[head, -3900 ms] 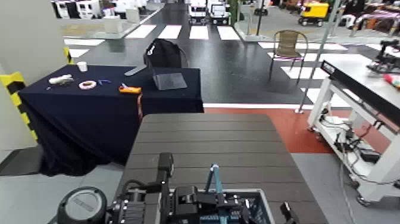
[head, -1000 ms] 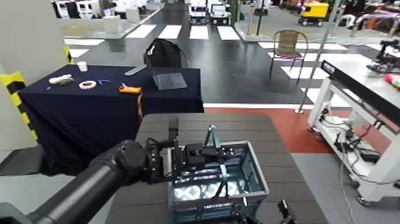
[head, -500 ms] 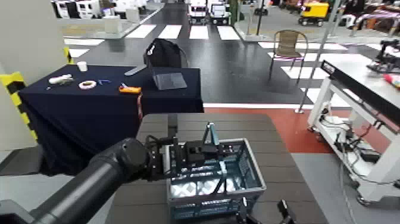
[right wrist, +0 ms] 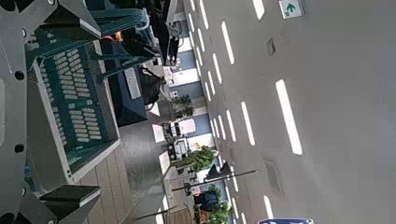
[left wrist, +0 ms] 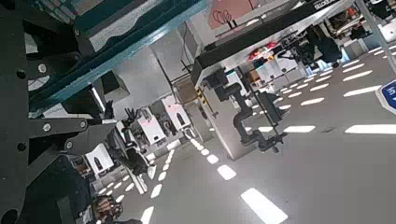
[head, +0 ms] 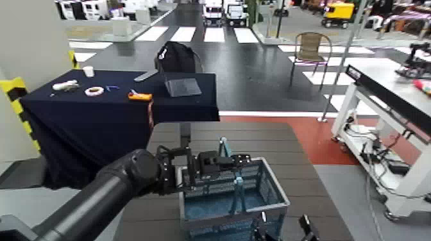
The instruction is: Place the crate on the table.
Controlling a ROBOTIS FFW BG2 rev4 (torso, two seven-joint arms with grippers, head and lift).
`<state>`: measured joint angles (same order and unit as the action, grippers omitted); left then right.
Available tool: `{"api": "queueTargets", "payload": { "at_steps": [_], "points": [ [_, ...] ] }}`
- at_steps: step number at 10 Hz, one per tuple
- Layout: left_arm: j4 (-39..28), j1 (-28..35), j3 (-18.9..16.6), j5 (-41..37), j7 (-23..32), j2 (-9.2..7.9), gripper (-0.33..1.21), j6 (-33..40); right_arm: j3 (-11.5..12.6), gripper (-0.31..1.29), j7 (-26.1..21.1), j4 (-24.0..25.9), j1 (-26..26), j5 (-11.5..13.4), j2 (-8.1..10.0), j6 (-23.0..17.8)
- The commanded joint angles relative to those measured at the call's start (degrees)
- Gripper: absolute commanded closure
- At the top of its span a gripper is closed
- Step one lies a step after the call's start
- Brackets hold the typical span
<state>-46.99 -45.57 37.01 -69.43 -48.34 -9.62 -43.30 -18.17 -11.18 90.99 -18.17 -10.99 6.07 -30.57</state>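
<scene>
The blue-grey mesh crate (head: pixel 218 204) is over the middle of the dark brown slatted table (head: pixel 218 131), low on it; I cannot tell if it touches. One teal hoop handle (head: pixel 224 149) stands up over its middle. My left gripper (head: pixel 210 164) reaches in from the left and is shut on the crate's handle; the left wrist view shows a teal bar (left wrist: pixel 140 42) by its fingers. My right gripper (head: pixel 282 231) is open at the crate's near right corner. The right wrist view shows the crate (right wrist: pixel 79 103) beyond its spread fingers.
A table draped in navy cloth (head: pixel 96 112) with small items stands to the far left. A white-framed workbench (head: pixel 385 83) stands at the right. A chair (head: pixel 311 48) and a dark backpack (head: pixel 176 58) are farther back.
The left gripper carried the crate from the table's near edge out to its middle. Over the last second the crate has sunk lower. The right gripper has stayed put.
</scene>
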Motion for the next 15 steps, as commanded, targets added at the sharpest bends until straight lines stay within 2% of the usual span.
{"api": "queueTargets", "payload": {
  "at_steps": [1,4,5,8,9,10,13,14,15],
  "points": [
    [1.4,0.0,0.4,0.0,0.1,0.04,0.72,2.1,0.0,0.13,0.0,-0.1,0.1,-0.1,0.0,-0.4],
    [2.9,0.4,1.5,-0.7,0.1,0.48,0.15,6.0,-0.1,0.13,0.2,-0.2,0.2,-0.3,0.0,-0.5],
    [3.0,0.4,1.7,-0.6,0.2,0.39,0.03,7.1,-0.1,0.13,0.2,-0.2,0.1,-0.3,0.0,-0.5],
    [3.0,0.4,2.4,-0.5,0.1,0.48,0.01,8.1,-0.1,0.13,0.4,-0.3,0.2,-0.4,0.0,-0.5],
    [3.2,0.5,1.6,1.1,0.6,0.39,0.01,8.8,-0.1,0.13,0.4,-0.3,0.2,-0.5,0.09,-0.5],
    [3.2,1.0,-0.5,4.6,1.8,0.12,0.01,8.8,0.0,0.13,0.5,-0.3,0.1,-0.6,0.09,-0.5],
    [3.0,2.1,-3.2,9.7,3.2,-0.14,0.02,11.7,0.2,0.13,0.5,-0.2,-0.1,-0.7,0.09,-0.5],
    [0.5,3.4,-6.3,14.4,4.9,-0.84,0.02,11.6,0.2,0.13,0.5,-0.2,-0.1,-0.7,0.09,-0.5],
    [-3.2,5.3,-8.0,15.1,8.4,-2.16,0.04,11.6,0.3,0.13,0.5,-0.1,-0.1,-0.7,0.09,-0.5]
  ]
}}
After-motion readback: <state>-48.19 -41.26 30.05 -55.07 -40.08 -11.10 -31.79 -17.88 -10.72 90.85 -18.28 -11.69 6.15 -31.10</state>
